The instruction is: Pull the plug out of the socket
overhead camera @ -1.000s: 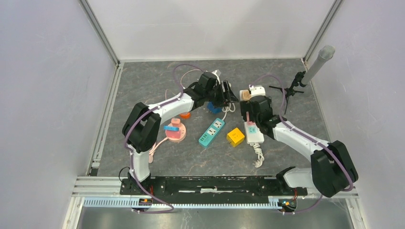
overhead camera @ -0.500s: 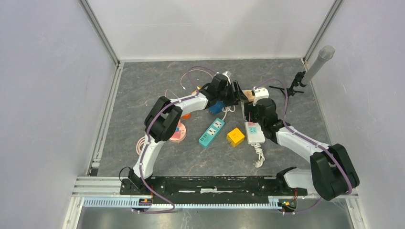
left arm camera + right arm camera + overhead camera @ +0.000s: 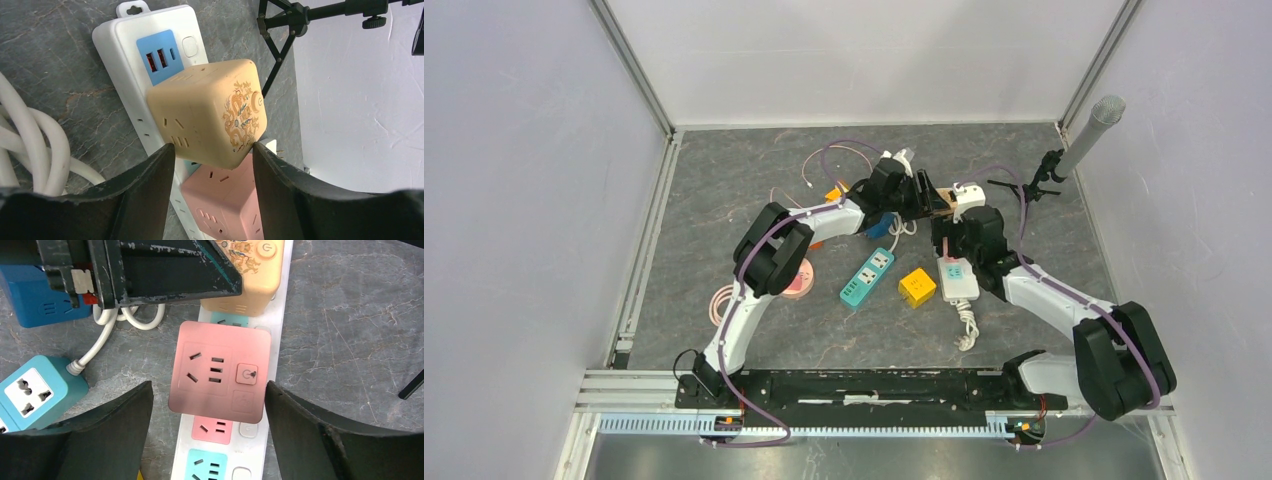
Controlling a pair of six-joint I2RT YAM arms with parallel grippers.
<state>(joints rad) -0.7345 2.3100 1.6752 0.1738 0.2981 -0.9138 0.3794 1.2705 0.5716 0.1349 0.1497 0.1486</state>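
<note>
Beige plug (image 3: 207,112) sits between left claw (image 3: 212,146) tips

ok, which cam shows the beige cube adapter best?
Left wrist: the beige cube adapter fills the frame, seated on the white power strip. Right wrist catches only a cropped edge of it; top external shows a tiny speck.

On the power strip (image 3: 956,281), the far cube plug (image 3: 205,112) sits just behind the near cube plug (image 3: 220,370). Left of it lie a loose cube (image 3: 917,286), then a short strip (image 3: 867,276) (a microphone stand (image 3: 1034,190) stands back right).
</note>
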